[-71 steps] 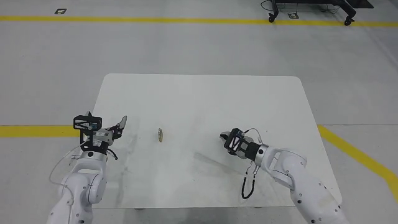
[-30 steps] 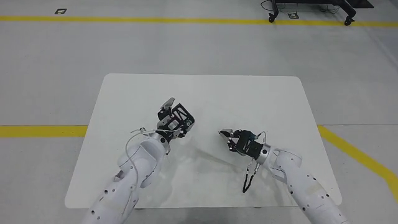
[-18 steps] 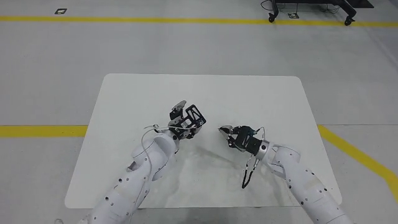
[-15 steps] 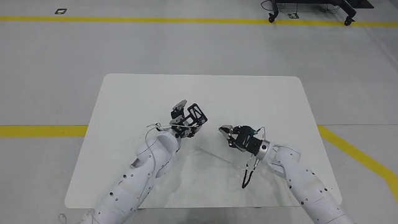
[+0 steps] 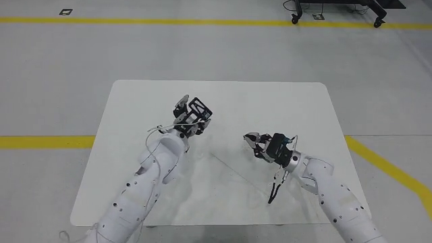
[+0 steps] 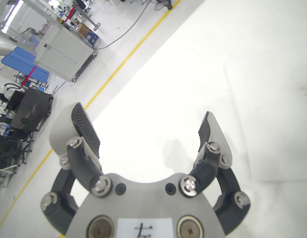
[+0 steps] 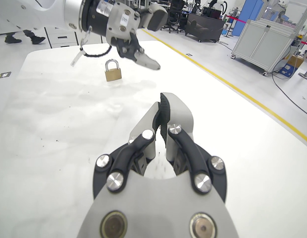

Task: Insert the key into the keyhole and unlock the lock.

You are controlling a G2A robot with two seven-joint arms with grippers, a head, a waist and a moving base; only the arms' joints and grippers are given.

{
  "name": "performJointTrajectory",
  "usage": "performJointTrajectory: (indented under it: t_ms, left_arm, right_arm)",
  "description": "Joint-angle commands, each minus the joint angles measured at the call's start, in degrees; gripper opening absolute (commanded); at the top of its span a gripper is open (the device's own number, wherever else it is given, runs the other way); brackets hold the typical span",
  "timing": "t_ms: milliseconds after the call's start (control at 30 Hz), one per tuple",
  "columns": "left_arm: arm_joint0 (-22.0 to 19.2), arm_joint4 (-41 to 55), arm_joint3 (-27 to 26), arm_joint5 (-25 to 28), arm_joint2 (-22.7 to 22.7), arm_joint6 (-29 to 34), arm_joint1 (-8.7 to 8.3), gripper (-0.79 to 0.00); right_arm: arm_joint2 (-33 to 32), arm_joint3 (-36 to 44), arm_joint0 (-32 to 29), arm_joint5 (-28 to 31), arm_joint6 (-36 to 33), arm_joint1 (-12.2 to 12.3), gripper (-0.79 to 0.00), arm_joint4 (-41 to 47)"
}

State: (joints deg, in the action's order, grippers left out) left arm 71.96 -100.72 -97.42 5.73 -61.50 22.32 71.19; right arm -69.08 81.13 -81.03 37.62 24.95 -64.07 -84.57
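Padlock (image 7: pixel 113 71) of brass stands upright on the white table (image 5: pixel 283 101), near the left gripper (image 5: pixel 191 108) but apart from it. The right gripper (image 7: pixel 161 100) is at about 3 o'clock from the table centre, with its fingers pressed together; I cannot tell if something is between them. The left gripper, farther at 11 o'clock, has its fingers wide apart.

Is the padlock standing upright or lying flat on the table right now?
Upright. The right wrist view shows the padlock standing on its base on the table, shackle on top.
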Motion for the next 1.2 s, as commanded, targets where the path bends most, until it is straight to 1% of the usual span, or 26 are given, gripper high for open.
performJointTrajectory:
  t_ms: [0, 200, 233, 267, 333, 367, 400, 433, 500, 567, 633, 833, 867, 900, 967, 1000, 1067, 1133, 1167]
  left_arm:
    - [0.8, -2.2, -1.2, -0.2, -1.0, -0.6, -0.23, 0.000]
    - [0.8, -2.2, -1.2, -0.2, -1.0, -0.6, -0.23, 0.000]
    - [1.0, -1.5, -1.4, -0.3, -1.1, -1.4, -0.20, 0.000]
    - [1.6, 0.4, -1.6, -1.1, -1.9, -3.5, -0.18, 0.000]
    - [3.4, 7.0, -1.7, -0.2, -4.1, -8.6, -0.25, 0.000]
    - [4.3, 11.2, -1.8, 1.7, -5.5, -11.1, -0.35, 0.000]
    - [5.1, 16.6, -1.6, 5.1, -7.1, -13.3, -0.49, 0.000]
    - [5.6, 23.5, -1.4, 10.5, -8.5, -15.3, -0.64, 0.000]
    - [5.9, 39.7, 1.1, 22.3, -12.5, -21.2, -0.93, 0.000]
    - [4.9, 48.8, 5.1, 32.7, -15.1, -21.4, -1.44, 0.000]
    - [4.9, 48.8, 5.1, 32.7, -15.1, -21.4, -1.44, 0.000]
    - [4.9, 48.8, 5.1, 32.7, -15.1, -21.4, -1.44, 0.000]
    - [5.2, 50.2, 4.9, 33.5, -14.6, -21.8, -1.35, 0.000]
    - [5.5, 54.5, 5.5, 36.2, -13.3, -21.5, -1.23, 0.000]
    - [4.2, 59.7, 8.3, 38.2, -12.5, -19.0, -1.20, 0.000]
    - [3.5, 64.2, 10.0, 40.9, -11.7, -18.6, -1.10, 0.000]
    - [1.5, 74.2, 14.8, 46.9, -10.1, -16.4, -1.02, 0.000]
    - [-1.2, 85.1, 20.2, 52.3, -7.8, -12.3, -1.05, 0.000]
    - [-2.5, 90.5, 22.1, 52.3, -6.3, -9.5, -1.10, 0.000]
  right_arm:
    - [0.0, 0.0, 0.0, -0.1, 0.0, 0.0, -0.785, -0.1]
    - [0.0, 0.0, 0.0, -0.1, 0.0, 0.0, -0.785, -0.1]
    - [0.0, 0.0, 0.0, -0.1, 0.0, 0.0, -0.785, -0.1]
    - [0.1, 0.0, -0.1, -0.8, -0.3, -0.1, -0.785, 0.8]
    - [0.8, 0.3, -0.2, 1.6, 0.2, -0.4, -0.785, 5.3]
    - [1.0, 0.3, -0.1, 2.7, 0.3, -0.5, -0.785, 7.4]
    - [1.6, 0.1, -0.1, 5.5, 0.6, -0.6, -0.785, 10.7]
    - [2.2, -0.2, 0.1, 9.2, 0.2, -0.7, -0.785, 14.3]
    - [2.6, -0.3, 0.9, 12.9, -0.8, -0.9, -0.785, 19.4]
    - [2.9, -0.8, 1.5, 16.4, -1.9, -1.0, -0.785, 24.7]
    - [2.8, -0.6, 1.5, 17.8, -2.6, -1.0, -0.785, 28.1]
    - [2.8, -0.6, 1.5, 17.8, -2.6, -1.0, -0.785, 28.1]
    - [2.8, -0.6, 1.5, 17.8, -2.6, -1.0, -0.785, 28.1]
    - [2.8, -0.6, 1.5, 17.8, -2.6, -1.0, -0.785, 28.1]
    - [2.8, -0.6, 1.5, 17.8, -2.6, -1.0, -0.785, 28.1]
    - [2.9, -0.5, 1.3, 18.0, -2.6, -1.0, -0.785, 28.4]
    - [4.4, -0.6, 1.1, 20.4, -2.7, -1.2, -0.785, 33.7]
    - [6.7, -0.7, 1.8, 20.4, -3.6, -1.3, -0.785, 40.9]
    - [7.8, -1.1, 2.4, 20.4, -4.6, -1.3, -0.785, 44.6]
